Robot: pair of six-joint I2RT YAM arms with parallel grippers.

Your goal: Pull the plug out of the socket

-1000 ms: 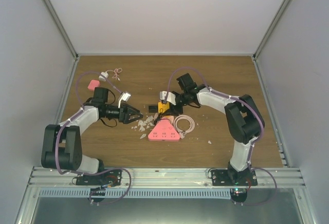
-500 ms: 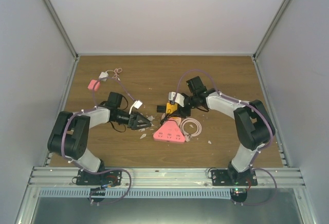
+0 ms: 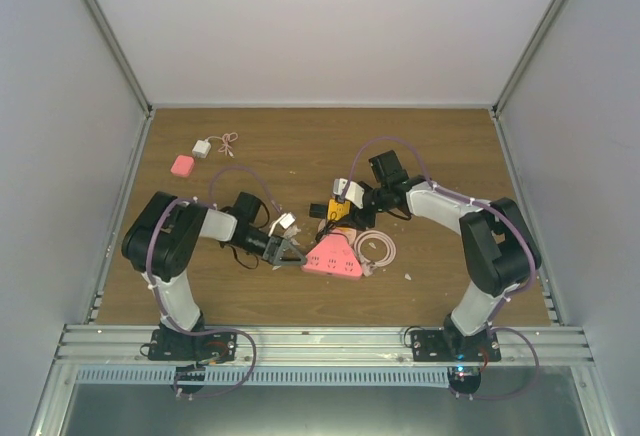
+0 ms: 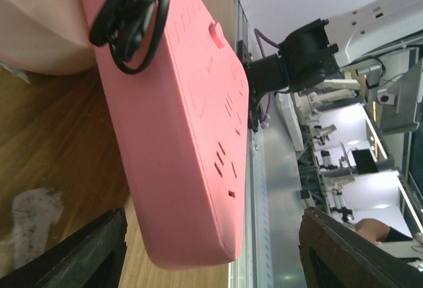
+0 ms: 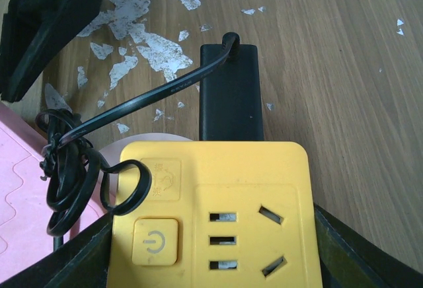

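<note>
1. Two sets of jaws sit low over the surface (image 5: 350, 70).
2. The left jaws stand apart, fingers (image 4: 86, 252) on either side of the pink strip (image 4: 192, 136), with a gap showing on one side.
3. The right jaws are clamped on the yellow socket (image 5: 218, 202), which fills the space between them.
4. The plug (image 5: 228, 93) lies just beyond the right jaws, at the socket's far edge. It seems seated there, though the joint is hidden.
5. Its cord (image 5: 73, 169) coils beside the socket, over the strip's edge.
</note>
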